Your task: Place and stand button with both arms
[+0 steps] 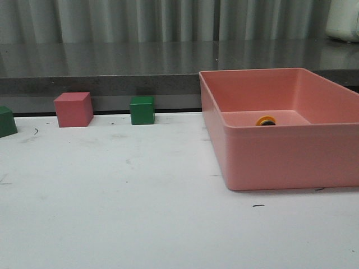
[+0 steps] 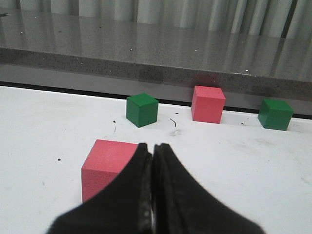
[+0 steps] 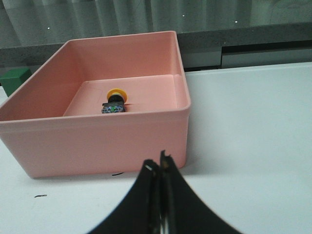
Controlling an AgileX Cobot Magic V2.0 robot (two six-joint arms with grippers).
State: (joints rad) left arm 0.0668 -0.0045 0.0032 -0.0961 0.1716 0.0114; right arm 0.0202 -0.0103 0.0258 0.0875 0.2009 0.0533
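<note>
Front view shows a white tabletop (image 1: 112, 202) with a large pink bin (image 1: 280, 151) as the main landmark. Inside the bin, around the middle of its floor, lies the button (image 1: 266, 120); from here its yellow cap and some of its black body peek over the bin's near wall. Well to the left of the bin, along the tabletop's far edge, stand a green cube (image 1: 142, 110), then a pink cube (image 1: 73, 109), and another green cube (image 1: 6, 121) cut off by the frame edge. Neither arm appears in this view. Right wrist view looks down into the same bin (image 3: 97, 141), where the button (image 3: 114, 102) rests on the bin floor, tipped on its side, yellow cap toward the far wall and dark body toward the camera. The right claw (image 3: 158, 168) hovers outside the bin, fingers pressed together and gripping nothing. Left wrist view shows the left claw (image 2: 152, 148) also pressed together and empty, just in front of a second pink cube (image 2: 105, 165), far from the bin.
</note>
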